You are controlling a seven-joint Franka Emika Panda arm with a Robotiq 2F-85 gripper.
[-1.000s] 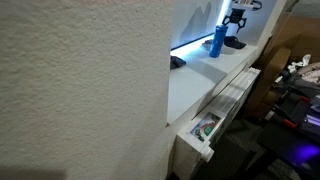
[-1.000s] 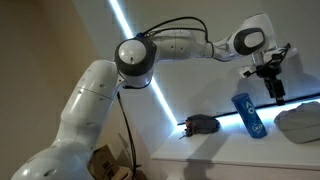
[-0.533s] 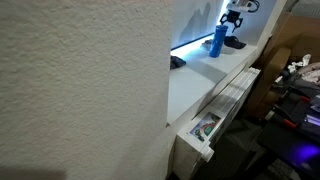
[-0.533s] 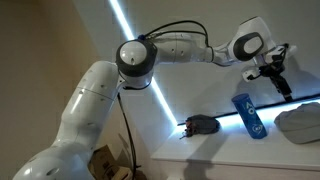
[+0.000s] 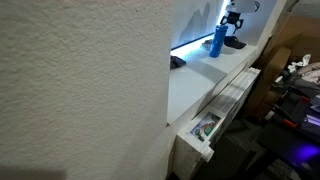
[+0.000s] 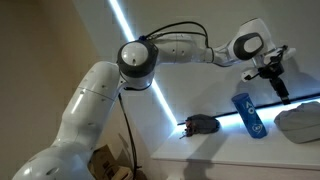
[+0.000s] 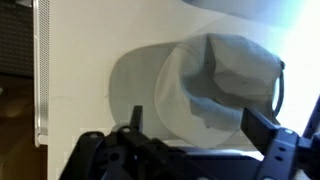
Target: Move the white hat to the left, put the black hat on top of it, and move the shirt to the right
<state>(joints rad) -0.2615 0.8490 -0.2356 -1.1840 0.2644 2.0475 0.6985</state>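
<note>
The white hat [image 7: 215, 85] lies on the white shelf, filling the middle of the wrist view, brim towards the left. It also shows at the right edge of an exterior view [image 6: 300, 122]. My gripper [image 7: 195, 128] hangs open and empty above it, one finger on each side of the hat. In an exterior view the gripper [image 6: 275, 82] is up in the air above the shelf. The black hat [image 6: 203, 124] lies on the shelf to the left of a blue bottle [image 6: 248, 114]. The shirt is out of view.
A blue bottle [image 5: 215, 41] stands upright on the shelf between the two hats. A textured wall [image 5: 80, 90] blocks most of an exterior view. A radiator [image 5: 205, 128] sticks out below the shelf. A bright light strip [image 6: 135, 40] runs along the wall.
My gripper has shifted slightly down and to the right above the white hat. The hats and the bottle have not moved.
</note>
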